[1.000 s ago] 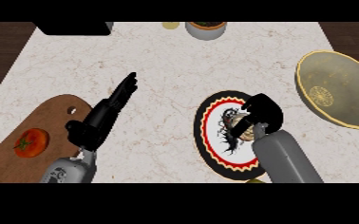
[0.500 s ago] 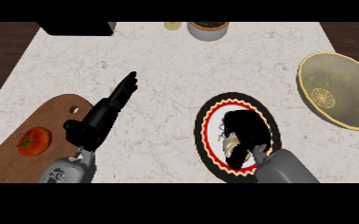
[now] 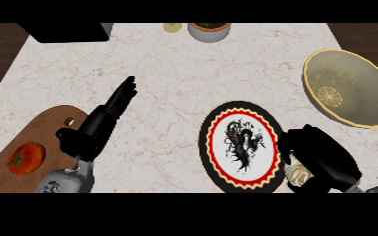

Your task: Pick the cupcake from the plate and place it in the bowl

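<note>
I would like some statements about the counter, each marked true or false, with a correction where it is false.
1. The plate has a red and black rim. True.
2. The cupcake lies in the bowl. False: it is in the right hand, at the plate's right edge.
3. A tomato lies on the wooden board. True.
4. The left hand holds the tomato. False: its fingers are straight and hold nothing.
5. The bowl stands left of the plate. False: it is to the right, farther back.
</note>
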Controlling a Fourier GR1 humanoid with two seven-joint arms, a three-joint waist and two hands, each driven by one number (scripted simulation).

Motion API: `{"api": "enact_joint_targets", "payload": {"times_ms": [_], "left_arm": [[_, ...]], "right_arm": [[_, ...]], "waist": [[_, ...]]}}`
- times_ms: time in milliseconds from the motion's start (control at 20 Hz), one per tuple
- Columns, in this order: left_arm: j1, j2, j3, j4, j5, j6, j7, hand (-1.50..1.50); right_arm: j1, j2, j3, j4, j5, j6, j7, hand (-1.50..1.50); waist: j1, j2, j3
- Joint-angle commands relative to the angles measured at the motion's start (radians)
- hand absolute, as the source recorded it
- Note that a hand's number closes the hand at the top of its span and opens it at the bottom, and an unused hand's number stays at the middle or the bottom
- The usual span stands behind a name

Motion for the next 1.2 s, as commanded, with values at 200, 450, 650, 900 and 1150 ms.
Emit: {"api": "enact_joint_targets", "payload": {"times_ms": [200, 450, 650, 900, 1150], "left_arm": [[0.035, 0.004, 0.007, -0.003, -0.012, 0.002, -0.025, 0.0], [0.046, 0.011, 0.001, -0.03, -0.01, -0.02, -0.029, 0.0], [0.026, -0.007, -0.008, -0.066, -0.013, -0.031, 0.028, 0.0], [-0.056, -0.051, -0.001, 0.121, -0.037, -0.04, -0.066, 0.0], [-0.035, -0.032, 0.003, 0.003, -0.012, -0.059, 0.007, 0.0]], "right_arm": [[0.142, -0.084, -0.331, -0.221, -0.366, -0.142, -0.191, 1.5], [0.169, -0.123, -0.567, -0.158, -0.665, -0.041, -0.289, 1.5], [0.216, -0.126, -0.675, -0.137, -0.656, 0.023, -0.272, 1.5], [-0.014, -0.077, -0.614, 0.086, -0.476, -0.06, -0.266, 1.5], [-0.209, -0.01, -0.628, 0.412, -0.379, -0.182, -0.385, 1.5]], "waist": [[-0.008, 0.002, -0.001], [0.019, 0.008, -0.001], [0.029, 0.01, -0.001], [0.044, 0.017, -0.002], [0.068, 0.019, 0.0]]}}
